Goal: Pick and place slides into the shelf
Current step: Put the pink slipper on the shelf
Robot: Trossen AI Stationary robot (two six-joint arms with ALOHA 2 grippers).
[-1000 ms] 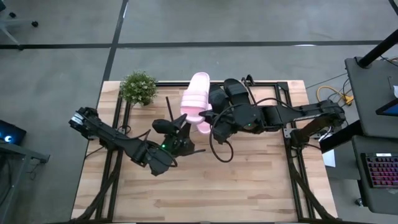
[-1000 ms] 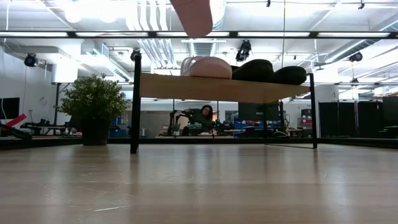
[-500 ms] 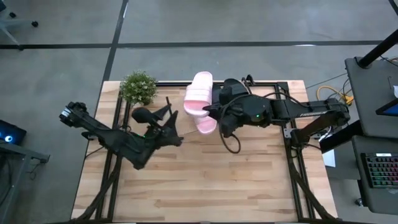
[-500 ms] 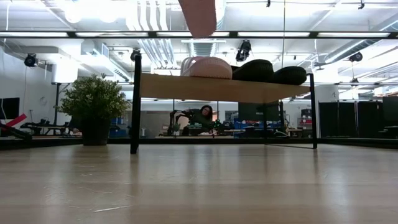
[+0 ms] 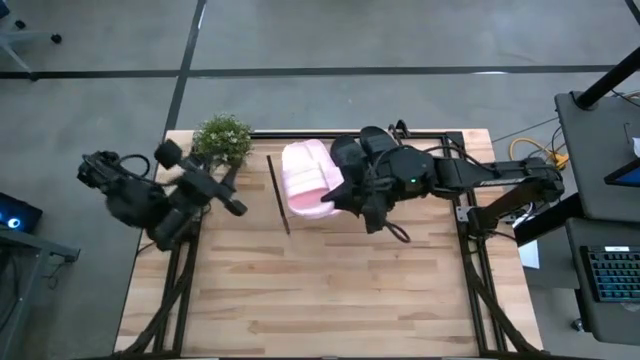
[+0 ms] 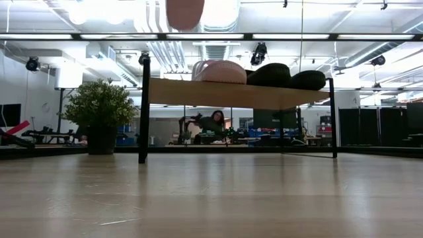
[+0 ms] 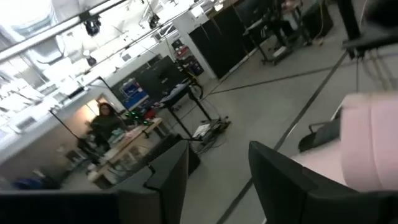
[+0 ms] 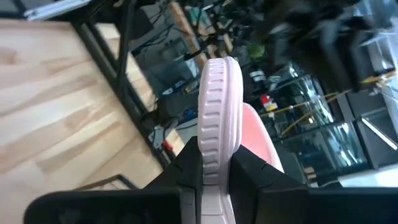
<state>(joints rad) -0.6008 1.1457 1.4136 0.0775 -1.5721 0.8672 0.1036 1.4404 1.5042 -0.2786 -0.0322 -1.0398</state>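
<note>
My right gripper (image 5: pixel 342 192) is shut on a pale pink slide (image 5: pixel 305 180), carried in the air over the left end of the shelf (image 6: pixel 231 93). In the low view that slide (image 6: pixel 185 9) shows high above the board. On the slanted board rest another pink slide (image 6: pixel 221 71) and two black slides (image 6: pixel 271 74) side by side. From above, the black slides (image 5: pixel 365 150) lie next to my right wrist. My left gripper (image 5: pixel 232 203) is open and holds nothing, by the table's left edge near the plant. My right gripper pinches the pink slide by the ribbed edge of its sole (image 8: pixel 216 118), one finger (image 8: pixel 186 171) on each face. The slide stands on edge between the fingers and reaches out beyond them. It is lifted clear, above the shelf.
A potted plant (image 5: pixel 222 138) stands at the table's far left corner, just left of the shelf's black leg (image 6: pixel 143 112). The wooden tabletop (image 5: pixel 330 290) stretches bare toward the near edge. A person sits in the room beyond the table (image 6: pixel 213 123).
My left arm has swung away from the table's middle toward the left edge and the plant, gripper open. My right gripper has kept the pink slide over the shelf's left end, and turned it about.
</note>
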